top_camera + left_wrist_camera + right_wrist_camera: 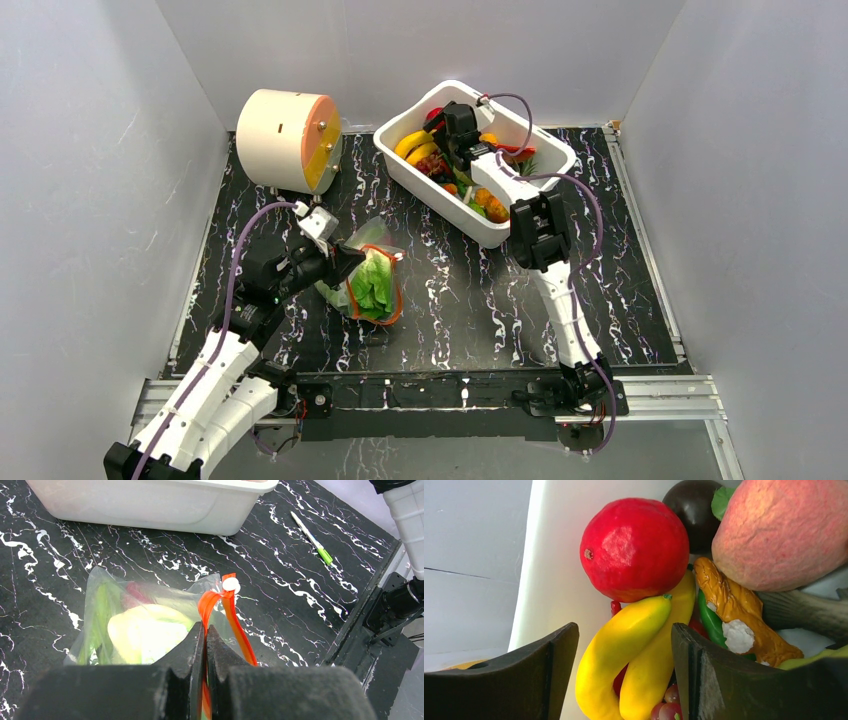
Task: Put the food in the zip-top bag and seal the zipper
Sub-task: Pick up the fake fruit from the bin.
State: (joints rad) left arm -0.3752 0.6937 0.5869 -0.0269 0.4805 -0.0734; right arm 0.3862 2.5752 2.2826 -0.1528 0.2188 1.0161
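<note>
Fingers of the left gripper [205,645] are pressed together, clamped on the zipper [241,632] of the zip-top bag [100,595]. The bag lies on the table near the white tub [440,205], off the tub's near-left side, with leafy greens [373,285] inside. The right gripper [624,630] is inside the tub at its far end, fingers apart on either side of the yellow banana [644,675], just below a red round fruit [634,547].

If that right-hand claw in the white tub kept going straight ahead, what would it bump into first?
Most likely the yellow banana: it lies right between the open jaws of the right gripper, with the red fruit just beyond. Depth is hard to judge.
</note>
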